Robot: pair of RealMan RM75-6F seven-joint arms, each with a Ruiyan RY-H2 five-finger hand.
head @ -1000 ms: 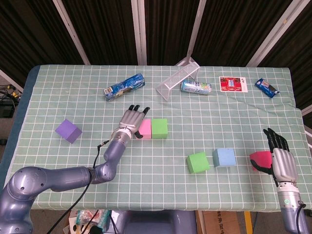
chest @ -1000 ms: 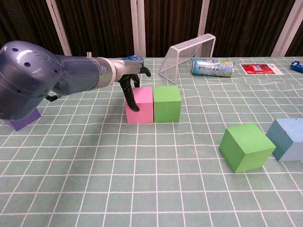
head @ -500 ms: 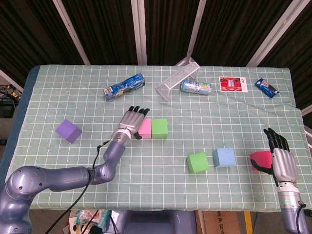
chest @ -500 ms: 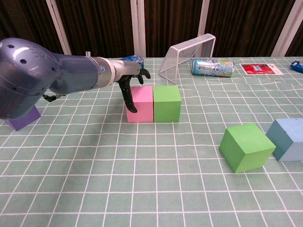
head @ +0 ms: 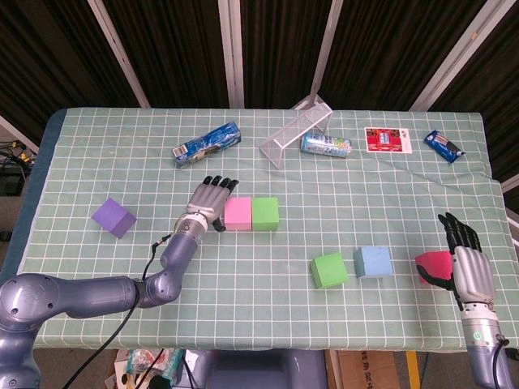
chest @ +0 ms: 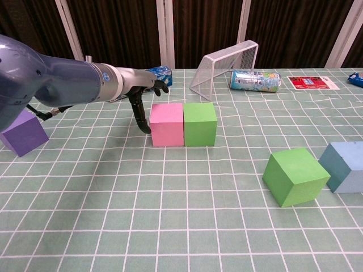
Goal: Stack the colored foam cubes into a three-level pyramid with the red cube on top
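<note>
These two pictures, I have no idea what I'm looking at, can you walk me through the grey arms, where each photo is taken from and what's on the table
The grey arms belong to a two-armed robot with human-like hands, steered remotely by a person. One picture looks down from its head, the other looks forward from its chest.

Its job is to stack foam cubes into a pyramid. On the checked table a pink cube and a green cube sit side by side. The left hand is just beside the pink one, holding nothing. A purple cube sits far left; another green cube and a blue cube lie nearer the right.

The right hand, seen only from the head, hovers above the level of the red cube, holding nothing.

At the back lie a wire goal, a can and some packets.
</note>
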